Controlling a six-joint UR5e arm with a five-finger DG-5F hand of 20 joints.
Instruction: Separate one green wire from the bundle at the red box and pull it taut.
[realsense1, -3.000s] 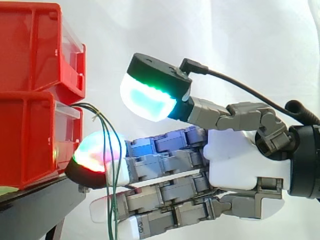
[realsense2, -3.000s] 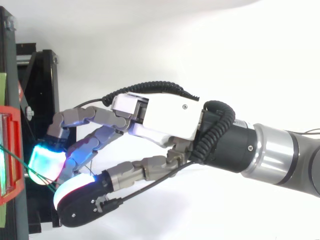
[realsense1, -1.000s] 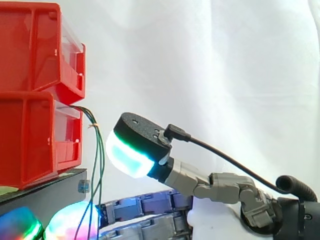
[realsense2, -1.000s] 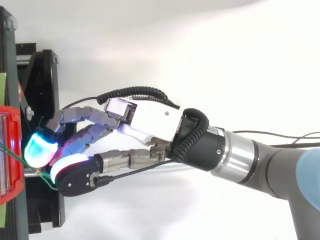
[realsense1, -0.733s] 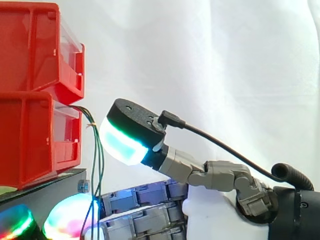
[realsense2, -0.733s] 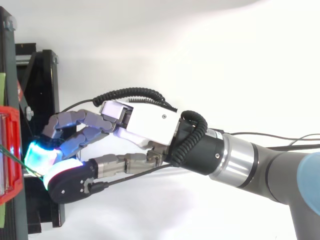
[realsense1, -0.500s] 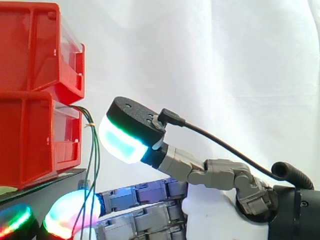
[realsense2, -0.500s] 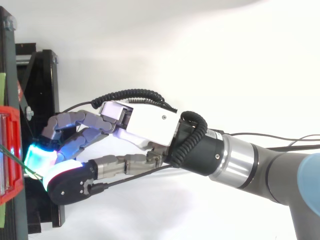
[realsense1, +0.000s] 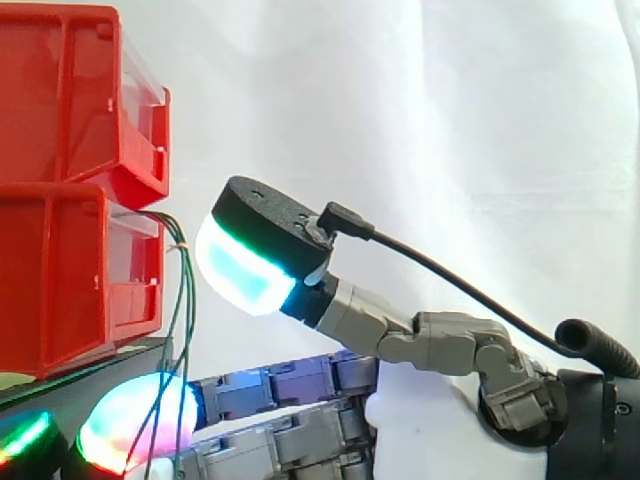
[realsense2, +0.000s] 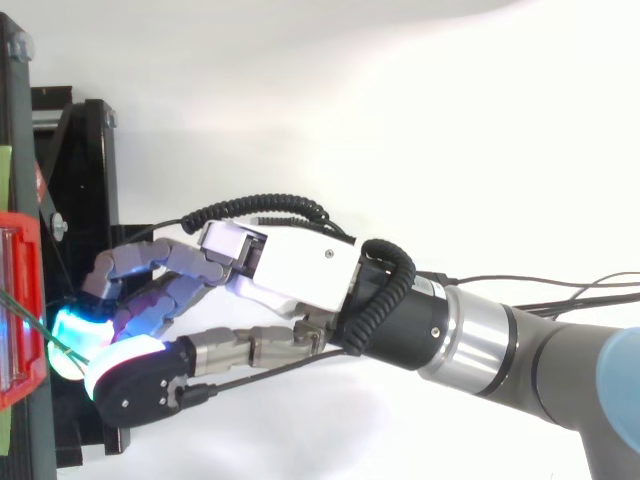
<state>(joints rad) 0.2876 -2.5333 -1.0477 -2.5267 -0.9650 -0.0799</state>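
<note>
Thin green wires (realsense1: 181, 300) come out of the front of the lower red box (realsense1: 60, 280) and hang down past the edge of the black stand (realsense1: 100, 372). My hand (realsense2: 295, 265) reaches in from the right, fingers stretched toward the stand. A glowing finger pad (realsense1: 135, 432) lies right behind the hanging wires, which cross in front of it. The thumb pad (realsense1: 243, 265) hovers above the fingers, just right of the wires, with a clear gap below it. From above, a green wire (realsense2: 28, 322) runs from the red box (realsense2: 18, 300) toward the fingertips. The hand is open.
A second red bin (realsense1: 70, 90) sits stacked on the lower one. The black stand (realsense2: 85, 160) fills the left edge of the top view. A white curtain hangs behind, with free room to the right of the bins.
The hand has edged closer to the stand and the wires. The thumb pad dropped and shifted left toward the wires, and the wires now lean against the finger pad.
</note>
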